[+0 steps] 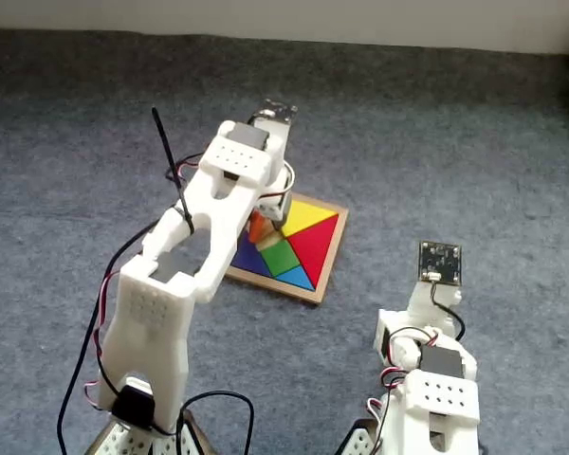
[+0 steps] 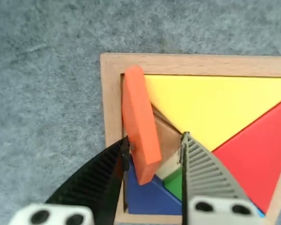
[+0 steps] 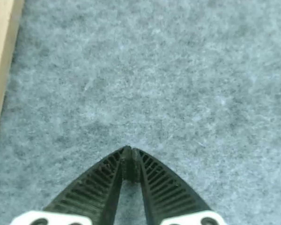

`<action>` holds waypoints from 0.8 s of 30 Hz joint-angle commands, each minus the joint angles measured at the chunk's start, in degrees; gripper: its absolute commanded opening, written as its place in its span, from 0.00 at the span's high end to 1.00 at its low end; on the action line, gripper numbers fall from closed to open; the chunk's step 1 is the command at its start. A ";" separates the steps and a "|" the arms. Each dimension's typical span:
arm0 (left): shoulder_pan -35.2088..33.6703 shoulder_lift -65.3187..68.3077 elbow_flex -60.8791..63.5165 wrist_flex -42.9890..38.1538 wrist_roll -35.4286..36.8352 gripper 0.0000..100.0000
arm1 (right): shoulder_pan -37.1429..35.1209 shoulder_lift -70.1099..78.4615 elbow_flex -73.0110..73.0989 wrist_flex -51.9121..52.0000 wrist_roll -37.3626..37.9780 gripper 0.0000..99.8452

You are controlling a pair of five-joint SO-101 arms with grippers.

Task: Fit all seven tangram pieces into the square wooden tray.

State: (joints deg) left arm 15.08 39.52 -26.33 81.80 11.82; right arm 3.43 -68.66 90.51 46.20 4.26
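Tray [image 2: 113,117]: yellow piece [image 2: 210,103], red piece [image 2: 257,164], blue piece [image 2: 147,197], green piece [image 2: 174,183] flat; orange piece [image 2: 139,126] tilted in tray corner. Left pincer [image 2: 154,140] spread astride it. Right pincer [image 3: 129,152] closed, empty, beside tray.

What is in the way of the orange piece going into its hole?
The small brown triangle. The gap beside the yellow piece is partly taken; the orange piece stands tilted over it, inside the open left gripper.

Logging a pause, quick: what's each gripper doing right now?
Left gripper: open, straddling the tilted orange piece.
Right gripper: shut, holding nothing.
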 commanded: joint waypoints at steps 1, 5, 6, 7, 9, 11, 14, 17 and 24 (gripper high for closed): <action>-2.07 -2.42 -5.76 3.78 0.62 0.81 | 0.57 -0.92 -0.48 0.04 0.62 1.00; -2.07 -2.42 -8.40 6.33 0.70 0.81 | 0.57 -0.92 -0.48 0.04 0.62 1.00; -2.07 -2.42 -8.40 6.33 0.70 0.81 | 0.57 -0.92 -0.48 0.04 0.62 1.00; -2.07 -2.24 -8.40 6.33 0.62 0.81 | 0.57 -0.92 -0.48 0.04 0.62 1.00; -2.15 -1.98 -8.40 6.24 0.44 0.81 | 0.57 -0.92 -0.48 0.04 0.62 1.00; -2.33 -1.98 -8.31 6.24 0.44 0.81 | 0.57 -0.92 -0.48 0.04 0.62 1.00; -4.35 -1.89 -8.22 6.07 0.44 0.81 | 0.57 -0.92 -0.48 0.04 0.62 1.00; -7.25 -1.89 -8.22 5.98 0.44 0.81 | 0.57 -0.92 -0.48 0.04 0.62 1.00; -8.22 -1.89 -8.13 6.15 0.35 0.81 | 0.57 -0.92 -0.48 0.04 0.62 1.00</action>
State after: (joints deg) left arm 6.90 39.60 -32.13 87.60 11.82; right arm 3.43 -68.66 90.51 46.20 4.26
